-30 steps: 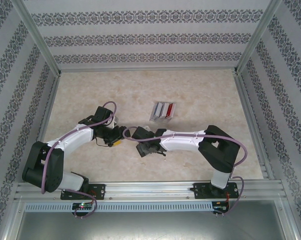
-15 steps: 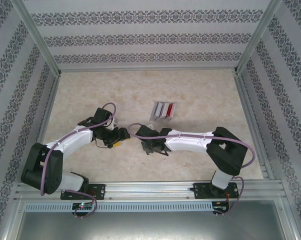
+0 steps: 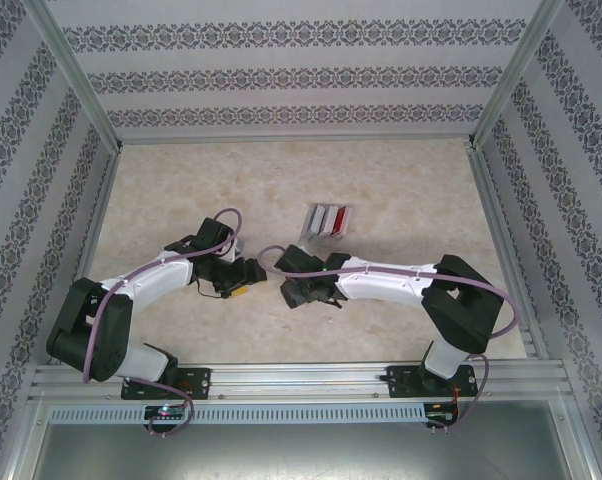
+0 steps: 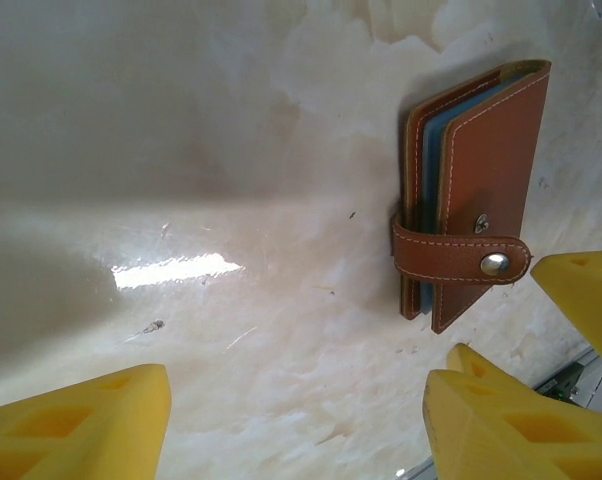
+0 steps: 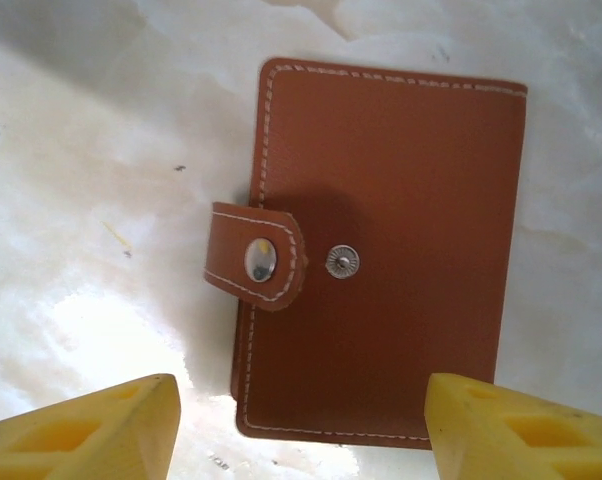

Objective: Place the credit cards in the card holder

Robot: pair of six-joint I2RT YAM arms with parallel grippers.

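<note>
The card holder lies folded on the table, under the right gripper, whose jaws stand wide open. The left gripper hovers just beside it, jaws open too. The credit cards lie farther back, apart from the 2 grippers.

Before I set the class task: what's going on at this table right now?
Two robot arms hover over a small reddish-brown leather folding card holder, lying folded shut on the pale marble-look table. The left arm's yellow fingers and the right arm's yellow fingers are open, holding nothing. The thin red, white and grey plastic cards lie in a row farther back, untouched.
</note>
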